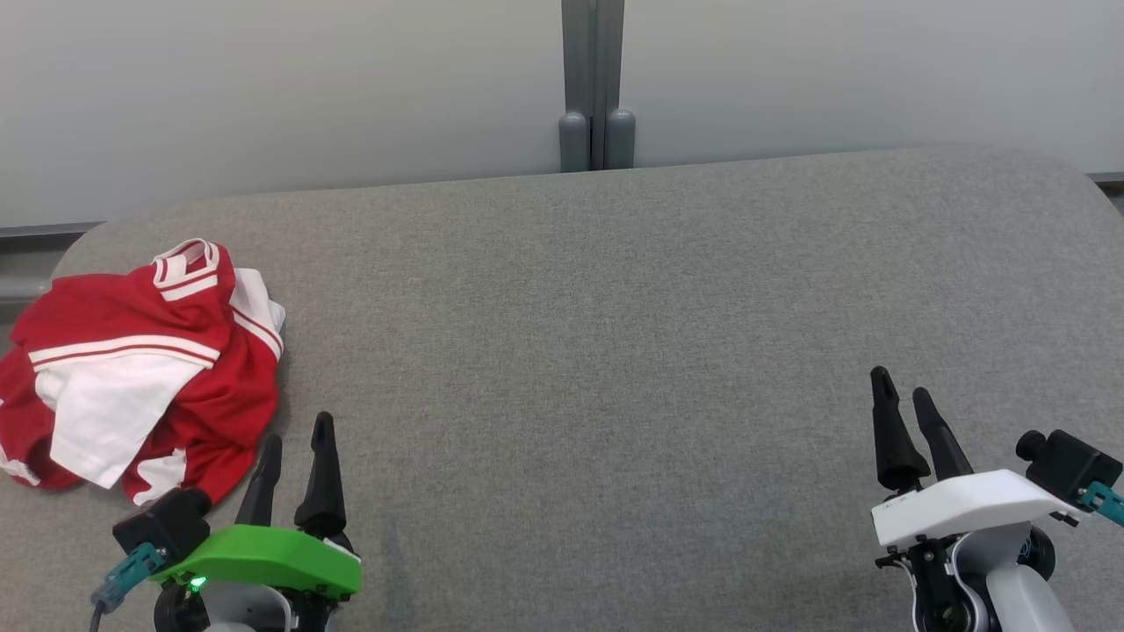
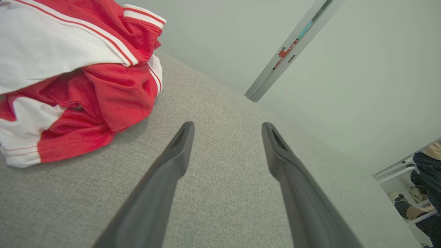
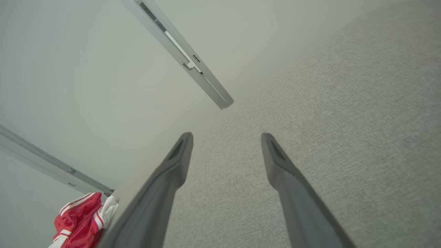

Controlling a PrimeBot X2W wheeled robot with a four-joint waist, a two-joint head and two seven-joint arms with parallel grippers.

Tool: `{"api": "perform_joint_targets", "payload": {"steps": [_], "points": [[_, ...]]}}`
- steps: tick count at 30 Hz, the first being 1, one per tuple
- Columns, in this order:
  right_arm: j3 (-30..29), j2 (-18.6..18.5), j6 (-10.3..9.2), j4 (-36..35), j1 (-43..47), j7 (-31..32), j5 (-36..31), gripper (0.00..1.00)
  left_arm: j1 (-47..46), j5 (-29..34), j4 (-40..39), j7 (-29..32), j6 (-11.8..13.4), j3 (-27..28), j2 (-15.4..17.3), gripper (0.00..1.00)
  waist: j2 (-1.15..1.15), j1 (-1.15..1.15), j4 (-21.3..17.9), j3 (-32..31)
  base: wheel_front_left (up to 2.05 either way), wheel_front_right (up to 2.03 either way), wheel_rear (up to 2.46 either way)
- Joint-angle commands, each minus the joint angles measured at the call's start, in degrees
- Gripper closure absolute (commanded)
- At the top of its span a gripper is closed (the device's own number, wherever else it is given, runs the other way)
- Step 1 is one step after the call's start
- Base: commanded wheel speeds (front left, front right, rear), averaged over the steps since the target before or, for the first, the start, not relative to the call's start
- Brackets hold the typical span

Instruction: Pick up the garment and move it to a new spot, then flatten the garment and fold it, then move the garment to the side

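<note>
A red and white garment (image 1: 140, 360) lies crumpled in a heap at the left end of the grey table (image 1: 615, 351). My left gripper (image 1: 299, 439) stands open just to the right of the heap's near edge, fingers apart with nothing between them. In the left wrist view the garment (image 2: 75, 79) fills the upper left, beside the open left gripper (image 2: 227, 129). My right gripper (image 1: 900, 391) is open at the table's near right, far from the garment. The right wrist view has the garment (image 3: 82, 220) small at the lower left, past the open right gripper (image 3: 225, 137).
A pale wall with a grey vertical post (image 1: 594, 88) runs behind the table's far edge. The table has rounded far corners. At the lower right of the left wrist view, a rack (image 2: 413, 182) holds dark items beyond the table.
</note>
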Motion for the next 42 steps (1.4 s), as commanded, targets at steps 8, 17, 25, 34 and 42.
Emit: {"api": "perform_joint_targets", "payload": {"steps": [8, 17, 25, 34, 42], "points": [[0.7, -0.4, 0.02, -0.8, 0.0, -1.8, -6.5, 0.00, -1.4, 6.6, -0.8, -1.8, 0.9, -0.9, 0.7, 0.00, 0.00, 0.00, 0.0, 0.0, 0.00, 0.00, 0.00], [1.1, -0.4, 0.02, 0.0, 0.1, -3.2, -11.4, 0.00, -1.6, 12.1, -0.9, -3.1, 1.2, -1.9, 0.8, 0.00, 0.00, 0.00, -0.1, 0.0, 0.00, 0.00, 0.00], [1.0, -0.5, 0.03, 0.5, 0.1, -4.3, -15.5, 0.00, -1.4, 16.1, -1.2, -4.2, 1.1, -2.5, 0.7, 0.00, 0.00, 0.00, -0.2, -0.1, 0.00, 0.00, 0.00], [1.3, -0.5, 0.02, 0.7, 0.1, -5.4, -19.2, 0.00, -1.3, 18.9, -0.4, -5.3, 0.8, -2.5, 0.3, 0.00, 0.00, 0.00, -0.3, -0.2, 0.00, 0.00, 0.00], [1.7, -0.5, 0.03, 1.4, 0.2, -6.4, -21.2, 0.00, -1.8, 19.7, 1.9, -6.4, 0.4, -2.2, -0.2, 0.00, 0.00, 0.00, -0.5, -0.4, 0.00, 0.00, 0.00]]}}
